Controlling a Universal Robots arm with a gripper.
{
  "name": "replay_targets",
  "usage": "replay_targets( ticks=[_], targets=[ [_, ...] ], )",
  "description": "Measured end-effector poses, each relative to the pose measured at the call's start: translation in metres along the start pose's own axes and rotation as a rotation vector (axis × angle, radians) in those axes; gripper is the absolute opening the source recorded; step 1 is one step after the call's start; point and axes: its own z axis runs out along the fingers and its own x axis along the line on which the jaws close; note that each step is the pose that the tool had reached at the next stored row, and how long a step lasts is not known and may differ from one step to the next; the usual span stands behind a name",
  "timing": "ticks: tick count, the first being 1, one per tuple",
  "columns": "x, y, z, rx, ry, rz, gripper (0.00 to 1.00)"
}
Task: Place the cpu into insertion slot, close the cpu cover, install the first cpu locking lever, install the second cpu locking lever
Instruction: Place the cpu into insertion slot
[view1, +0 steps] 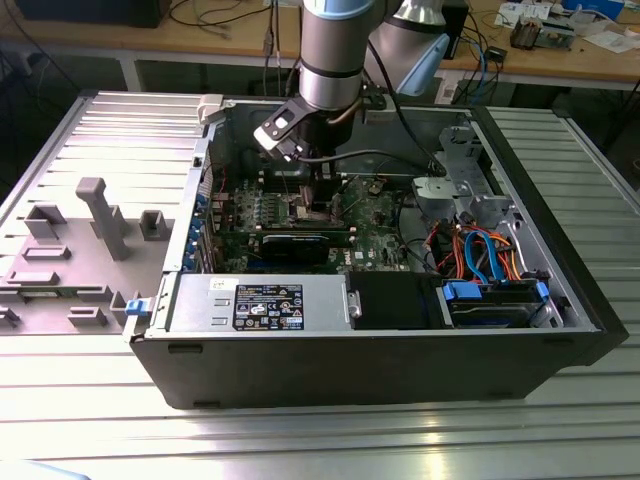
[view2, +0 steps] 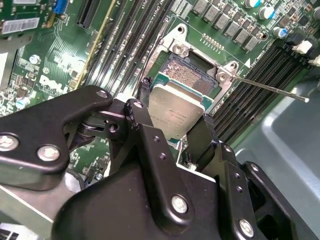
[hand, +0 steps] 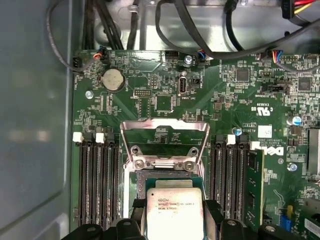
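Observation:
My gripper is shut on the cpu, a flat silver-grey square held by its two side edges between black fingers. The chip sits just over the near part of the insertion slot; the slot's pin field shows beyond it. In the first wrist view the cpu lies between the gripper fingers, below the open slot. The cpu cover, a silvery frame, stands raised beyond the slot. A thin locking lever sticks out, unlatched. In the exterior view the gripper reaches down into the computer case.
Long memory slots flank the socket on both sides on the green board. A black expansion card, power supply, blue drive cage and loose cables crowd the case. Grey fixtures stand at the exterior view's left.

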Motion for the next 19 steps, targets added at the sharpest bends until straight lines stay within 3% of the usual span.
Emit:
replay_targets(
  ticks=[6,19],
  targets=[
    [0.0022,-0.0002,0.0122,0.0003,0.0009,0.042,0.55],
    [0.0045,-0.0035,0.0210,0.0004,0.0021,0.044,0.55]
  ],
)
